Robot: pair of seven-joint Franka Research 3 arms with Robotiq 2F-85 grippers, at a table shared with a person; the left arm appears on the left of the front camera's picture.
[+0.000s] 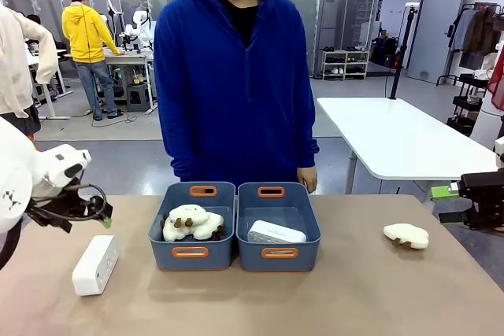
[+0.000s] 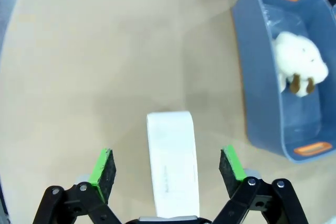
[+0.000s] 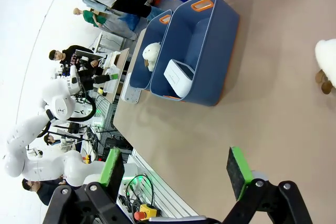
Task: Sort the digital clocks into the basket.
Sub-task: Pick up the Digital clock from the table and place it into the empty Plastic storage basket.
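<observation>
Tan table (image 1: 354,297): left gripper (image 2: 168,164) hovers over one digital clock (image 1: 95,265), fingers spread wide; second clock (image 1: 276,233) lies inside the right-hand basket (image 1: 279,254); right gripper (image 3: 175,167) fingers parted, holding nothing

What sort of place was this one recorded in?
Probably an indoor lab or workshop hall, not a home: a spare white worktable on an open grey floor, a person in a yellow top standing at a cluttered bench, and glass partition walls behind.
</observation>
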